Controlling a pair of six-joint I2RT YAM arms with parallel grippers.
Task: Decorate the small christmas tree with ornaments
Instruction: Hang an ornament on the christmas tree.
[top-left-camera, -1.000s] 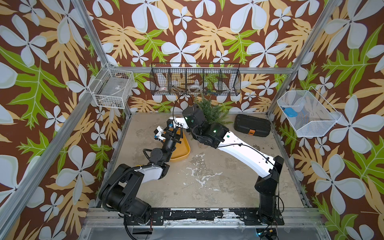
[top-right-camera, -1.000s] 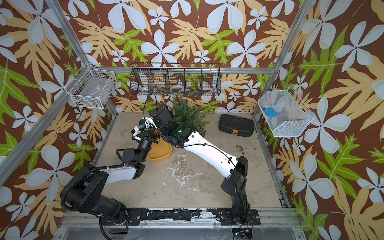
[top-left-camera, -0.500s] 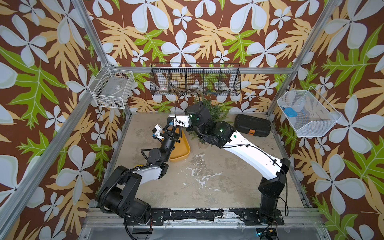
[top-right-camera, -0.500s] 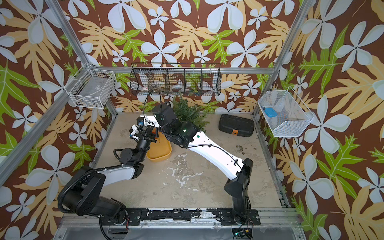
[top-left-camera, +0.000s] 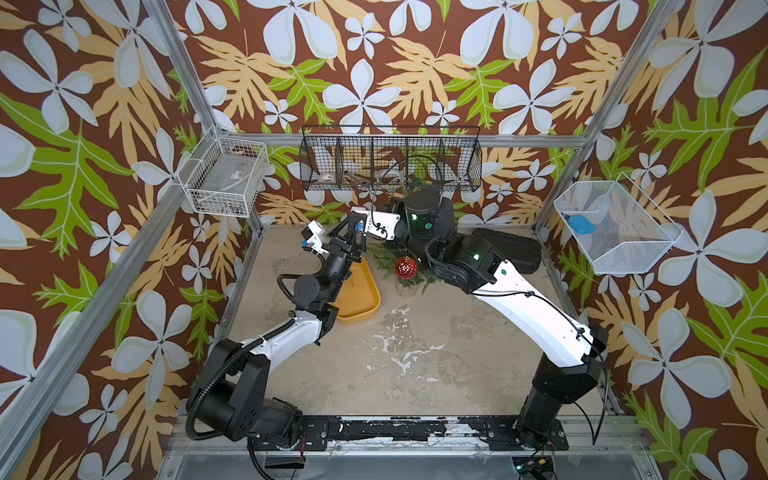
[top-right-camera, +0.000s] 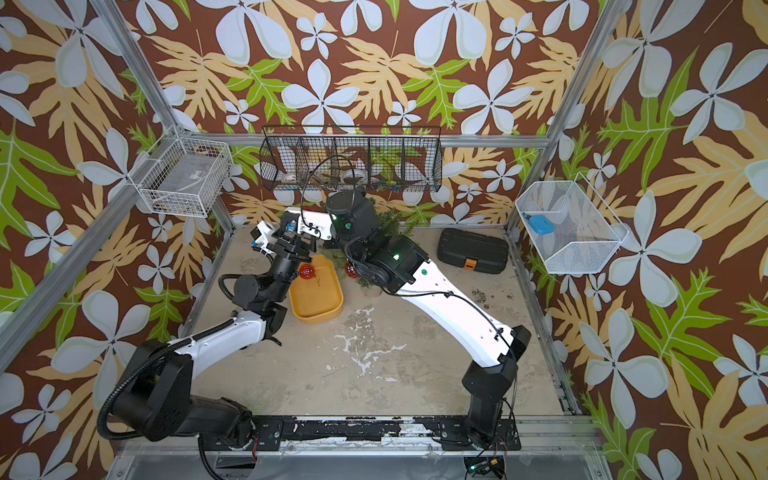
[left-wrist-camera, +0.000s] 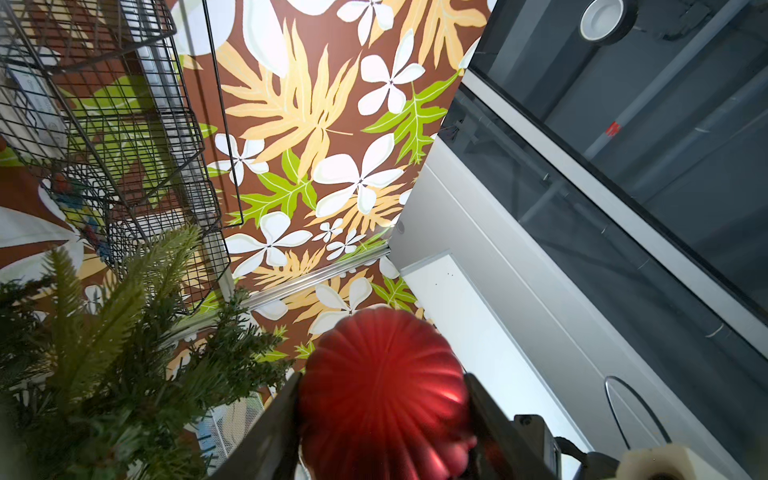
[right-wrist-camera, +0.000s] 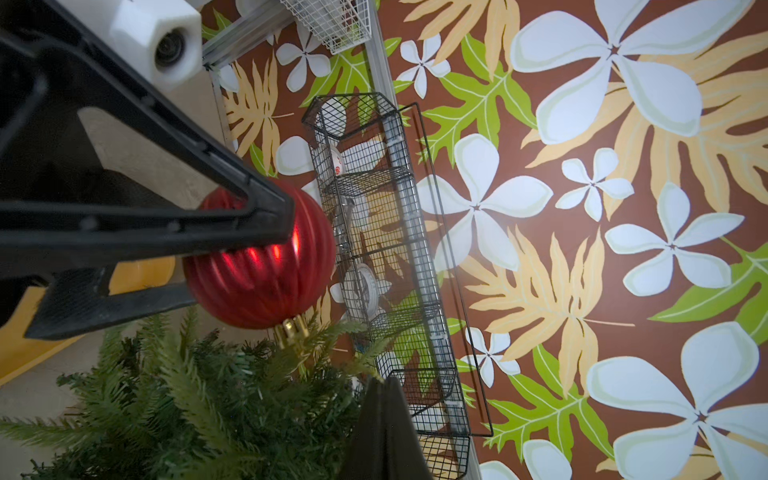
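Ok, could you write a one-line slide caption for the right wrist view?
The left fingers grip a ribbed red ornament next to the small christmas tree, black wire basket behind.

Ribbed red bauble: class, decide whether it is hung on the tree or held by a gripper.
Held, not hung: the left gripper clamps the ribbed bauble on both sides.

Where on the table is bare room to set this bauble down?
Free: the broad front stretch of table between left arm base and right arm base; also the strip from the black case to the right arm base. Crowded: the back, where yellow tray, tree, left claw and right claw bunch.
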